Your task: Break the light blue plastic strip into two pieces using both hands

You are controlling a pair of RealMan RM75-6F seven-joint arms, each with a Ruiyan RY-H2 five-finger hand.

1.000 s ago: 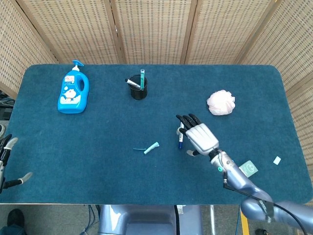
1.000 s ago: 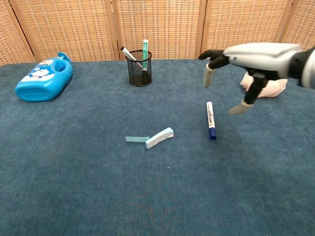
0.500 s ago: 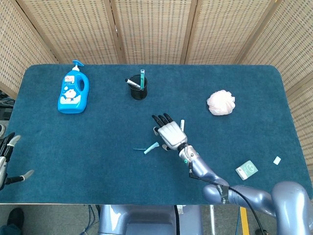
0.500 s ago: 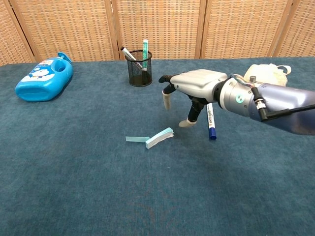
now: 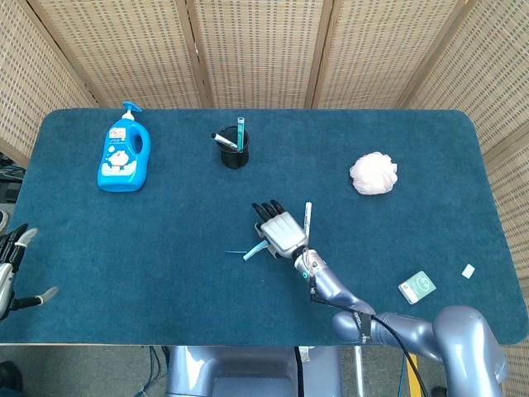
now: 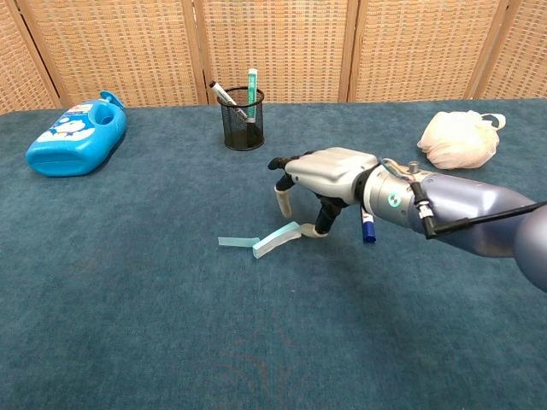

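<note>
The light blue plastic strip [image 6: 275,240] lies bent on the blue cloth, a thin flat end pointing left and a thicker end pointing right; in the head view the strip [image 5: 254,250] shows just left of my right hand. That right hand [image 6: 323,173] hovers low over the strip's right end with fingers spread and nothing in it, its thumb tip close beside the strip. The right hand [image 5: 279,230] covers part of the strip's end from above. My left hand [image 5: 11,266] sits at the table's near left edge, fingers apart, empty, far from the strip.
A white marker with a blue cap [image 6: 367,229] lies just right of the right hand. A black mesh pen holder [image 6: 244,120] stands behind. A blue bottle [image 6: 75,137] lies far left, a white bundle [image 6: 457,139] far right, a green card [image 5: 417,286] near the front.
My right hand has swept left across the marker and dropped low, ending right over the strip's right end. The strip and the left hand have not moved.
</note>
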